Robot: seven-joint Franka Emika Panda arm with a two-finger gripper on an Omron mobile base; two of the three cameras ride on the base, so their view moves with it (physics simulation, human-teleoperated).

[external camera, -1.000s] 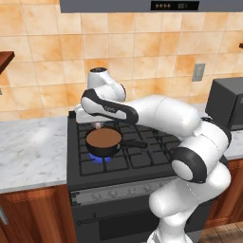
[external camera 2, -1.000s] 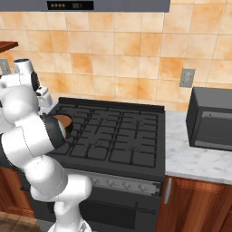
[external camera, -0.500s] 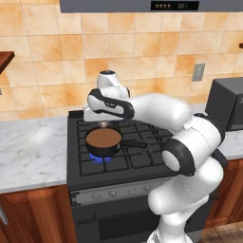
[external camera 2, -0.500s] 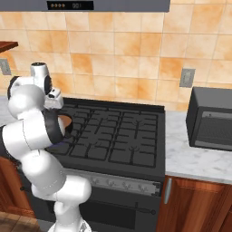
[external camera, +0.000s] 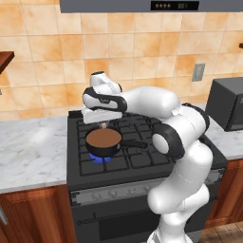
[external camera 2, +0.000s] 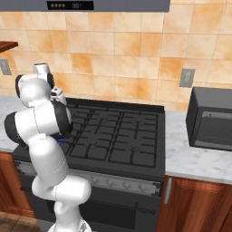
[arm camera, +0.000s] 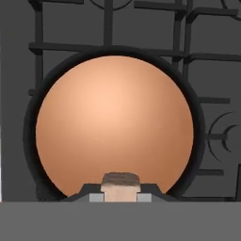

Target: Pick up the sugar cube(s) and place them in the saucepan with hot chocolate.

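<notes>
While the cube (arm camera: 121, 186) sits pinched between the jaws, it hangs directly above the pan (external camera: 104, 141), over the near rim side of the brown liquid as the hand view frames it. Gripper (external camera: 102, 126): jaws narrow, closed on the cube, poised just above the pan. Pan: on the front-left burner of the stove (external camera: 142, 161), blue flame beneath, well clear of the worktop (external camera: 28, 154). Risk, judged: release this close to the rim could let the cube strike the wall and bounce onto the grate; a drop from height could splash hot liquid; lowering further could knock the pan. Orientation: pan handle (external camera: 134, 144) is the long axis, pointing right from the pan along the stove front. Cube: no clear long axis.
</notes>
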